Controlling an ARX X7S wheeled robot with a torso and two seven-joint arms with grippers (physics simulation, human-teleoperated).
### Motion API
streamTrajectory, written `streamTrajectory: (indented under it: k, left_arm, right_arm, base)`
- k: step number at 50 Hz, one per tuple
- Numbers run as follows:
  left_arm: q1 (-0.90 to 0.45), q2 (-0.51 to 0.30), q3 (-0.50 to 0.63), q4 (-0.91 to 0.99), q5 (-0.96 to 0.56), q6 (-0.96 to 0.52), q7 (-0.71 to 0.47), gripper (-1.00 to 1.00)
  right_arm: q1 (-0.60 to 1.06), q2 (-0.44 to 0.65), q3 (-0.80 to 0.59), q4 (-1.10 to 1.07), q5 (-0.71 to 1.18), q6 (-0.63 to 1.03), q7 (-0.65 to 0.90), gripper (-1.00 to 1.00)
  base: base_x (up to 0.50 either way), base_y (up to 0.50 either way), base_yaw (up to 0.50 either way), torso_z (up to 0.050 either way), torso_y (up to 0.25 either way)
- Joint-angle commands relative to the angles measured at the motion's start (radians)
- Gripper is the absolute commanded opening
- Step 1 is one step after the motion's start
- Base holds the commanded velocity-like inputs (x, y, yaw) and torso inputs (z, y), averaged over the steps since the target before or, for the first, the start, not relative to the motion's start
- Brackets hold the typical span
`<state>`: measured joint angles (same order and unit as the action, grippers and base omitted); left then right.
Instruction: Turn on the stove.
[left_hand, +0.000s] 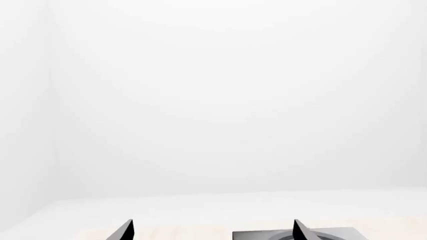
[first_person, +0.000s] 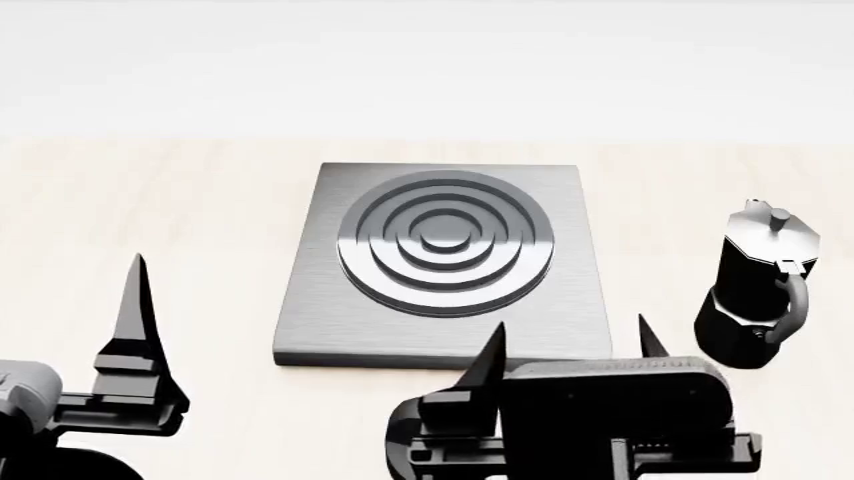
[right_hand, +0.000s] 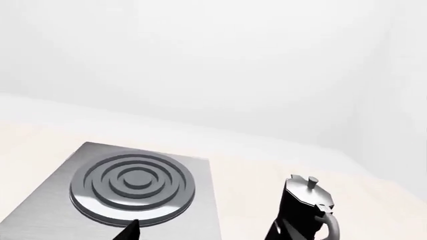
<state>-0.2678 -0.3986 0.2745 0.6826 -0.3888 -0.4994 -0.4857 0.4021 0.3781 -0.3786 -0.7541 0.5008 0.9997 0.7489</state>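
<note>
right gripper (first_person: 567, 345), fingers spread and empty at the stove's (first_person: 441, 262) near edge, should find its hidden knob.

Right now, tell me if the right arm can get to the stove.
Probably yes. The right gripper hangs open at the near edge of the stove, with nothing between them. The moka pot stands off to the side, clear of the path. The knob is not visible, so reaching it stays uncertain.

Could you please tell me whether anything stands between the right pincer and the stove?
Nothing visible does. The right pincer hangs open at the near edge of the flat square grey metal stove, and the black moka pot stands off to the right side. The stove's knob is not visible.
</note>
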Motion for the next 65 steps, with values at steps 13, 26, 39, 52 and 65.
streamTrajectory:
  k: [13,26,39,52,65]
  left_arm:
    - [-0.004,-0.002,0.002,-0.002,-0.005,0.002,-0.007,1.0]
    - [-0.005,-0.002,0.007,-0.014,-0.003,0.013,-0.005,1.0]
    - [-0.005,-0.005,0.011,-0.006,-0.006,0.009,-0.011,1.0]
    - [-0.007,-0.007,0.017,0.003,-0.008,0.004,-0.015,1.0]
    - [-0.007,-0.011,0.019,0.007,-0.009,0.003,-0.019,1.0]
  right_arm:
    - [0.017,0.032,-0.05,-0.052,-0.053,-0.056,0.007,1.0]
    - [0.026,0.037,-0.072,-0.069,-0.068,-0.06,0.017,1.0]
    - [0.039,0.05,-0.101,-0.086,-0.092,-0.066,0.024,1.0]
    - [0.051,0.063,-0.123,-0.098,-0.118,-0.072,0.036,1.0]
    - [0.072,0.073,-0.155,-0.116,-0.145,-0.06,0.05,1.0]
  base:
    - [0.0,0.0,0.0,0.0,0.0]
    - [0.0,0.0,0.0,0.0,0.0]
    - [0.0,0.0,0.0,0.0,0.0]
    - [0.0,0.0,0.0,0.0,0.0]
    - [0.0,0.0,0.0,0.0,0.0]
